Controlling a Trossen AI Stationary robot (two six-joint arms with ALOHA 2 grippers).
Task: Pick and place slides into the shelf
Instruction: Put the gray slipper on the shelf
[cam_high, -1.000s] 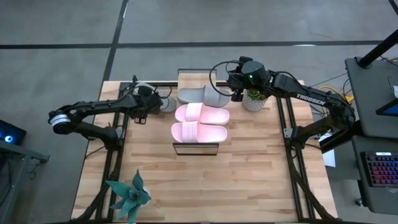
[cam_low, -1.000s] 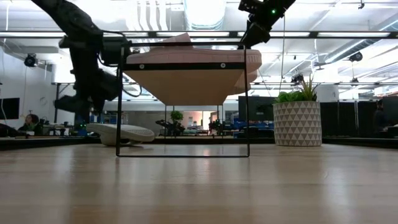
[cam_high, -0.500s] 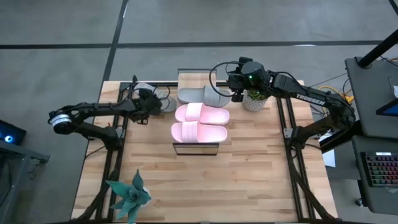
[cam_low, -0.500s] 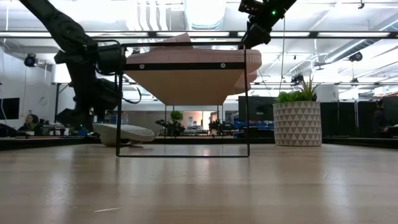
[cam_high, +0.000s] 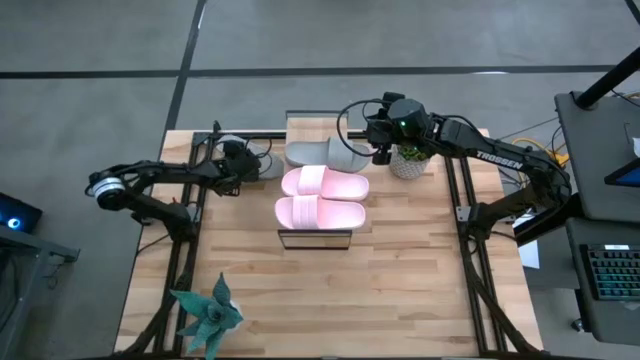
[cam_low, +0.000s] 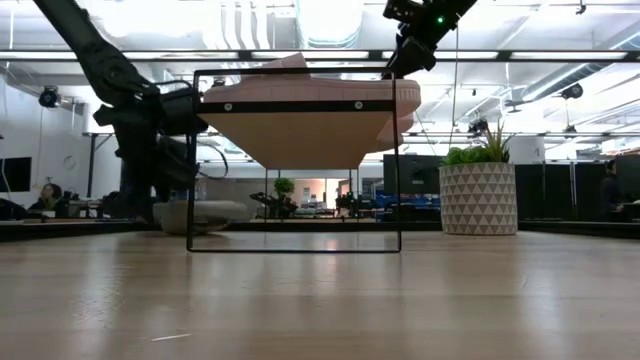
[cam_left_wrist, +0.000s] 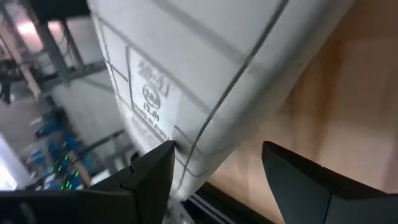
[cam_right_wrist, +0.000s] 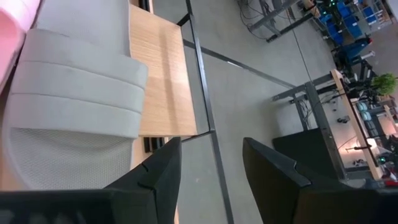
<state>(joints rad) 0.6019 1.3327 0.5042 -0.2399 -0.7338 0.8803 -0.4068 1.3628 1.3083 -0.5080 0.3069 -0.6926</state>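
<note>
the shelf (cam_high: 300, 125) stands in the middle of the table (cam_high: 400, 290), toward the far edge. three slides lie on its wood top: a grey slide (cam_high: 327, 154) at the far end, then a pink slide (cam_high: 325, 183), then a second pink slide (cam_high: 320, 212) at the near end. the last grey slide (cam_high: 262, 166) lies on the table just left of the shelf, behind the thin black frame.

a white pot with a green plant (cam_high: 407, 160) stands just right of the shelf. a spiky green plant (cam_high: 208, 312) sits at the near left corner, well away.

the left claw (cam_high: 240, 165) is down at the grey slide on the table. its fingers (cam_left_wrist: 298, 180) are wide apart, one on each side of the slide's edge, and are not squeezing it. a moment ago this claw was a little farther left; it has slid in closer to the slide.

the right claw (cam_high: 381, 152) hangs above the far right end of the shelf, next to the pot. its fingers (cam_right_wrist: 273, 168) are apart and hold nothing. it has stayed in the same place.
</note>
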